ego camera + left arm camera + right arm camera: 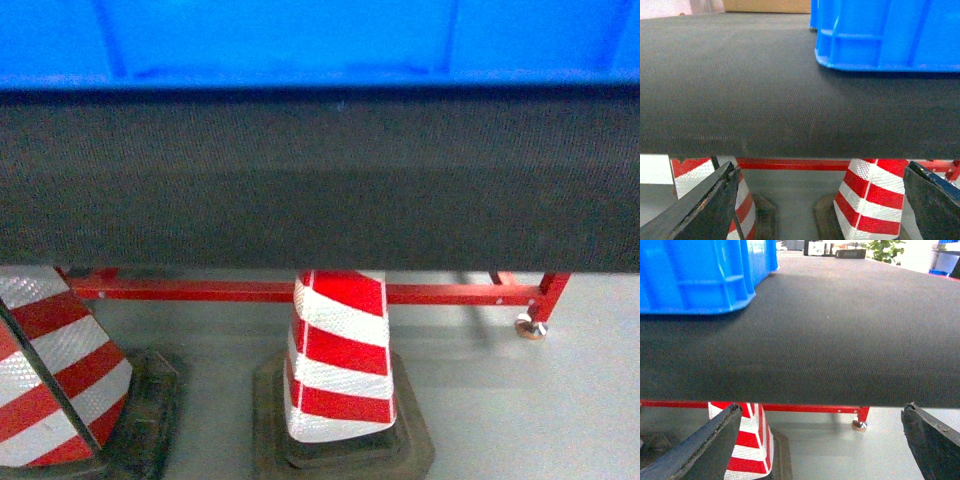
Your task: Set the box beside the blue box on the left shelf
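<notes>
Left claw [815, 210]: fingers spread wide, holding nothing, low before the tabletop [765, 90] edge.
Right claw [820, 450]: likewise wide apart and empty.
Crate [890, 35]: on the tabletop, beyond both claws, between them.
Traffic cones [340, 360]: on the floor beneath.

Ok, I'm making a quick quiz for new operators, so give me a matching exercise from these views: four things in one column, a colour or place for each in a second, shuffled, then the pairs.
Things:
1. box
2. mat
3. cone
4. frame

Descriptions:
A. red and white stripes, standing on the floor
B. bright blue, resting on the mat
C. plain red bar under the surface
D. black woven surface

Pairs: 1-B, 2-D, 3-A, 4-C

Both the left gripper and right gripper are open, holding nothing.
</notes>
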Available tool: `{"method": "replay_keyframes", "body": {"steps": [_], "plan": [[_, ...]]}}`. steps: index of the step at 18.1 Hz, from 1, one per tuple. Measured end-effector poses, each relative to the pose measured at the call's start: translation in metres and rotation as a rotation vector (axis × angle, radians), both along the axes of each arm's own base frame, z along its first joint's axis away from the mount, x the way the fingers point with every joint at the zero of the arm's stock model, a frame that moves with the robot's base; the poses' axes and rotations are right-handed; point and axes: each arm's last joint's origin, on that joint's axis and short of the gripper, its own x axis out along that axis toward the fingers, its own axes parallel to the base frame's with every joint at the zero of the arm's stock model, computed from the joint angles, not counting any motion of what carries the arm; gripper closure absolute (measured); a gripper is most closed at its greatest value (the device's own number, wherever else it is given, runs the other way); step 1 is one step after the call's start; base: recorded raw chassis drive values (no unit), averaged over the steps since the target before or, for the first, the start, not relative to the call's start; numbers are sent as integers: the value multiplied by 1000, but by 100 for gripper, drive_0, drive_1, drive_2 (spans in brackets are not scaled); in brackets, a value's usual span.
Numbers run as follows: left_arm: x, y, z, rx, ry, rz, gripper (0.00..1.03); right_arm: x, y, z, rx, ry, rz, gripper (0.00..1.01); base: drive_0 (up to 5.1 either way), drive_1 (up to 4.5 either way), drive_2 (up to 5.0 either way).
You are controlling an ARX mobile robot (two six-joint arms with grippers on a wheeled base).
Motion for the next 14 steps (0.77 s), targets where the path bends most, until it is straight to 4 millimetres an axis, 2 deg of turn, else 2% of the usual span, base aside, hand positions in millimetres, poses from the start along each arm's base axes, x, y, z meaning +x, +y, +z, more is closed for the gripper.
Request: {"method": "replay_keyframes", "body": {"steps": [14], "plan": [[0,0,0,0,-4,0,5,0,0,0,0,-4,-1,3,0,0,0]]}}
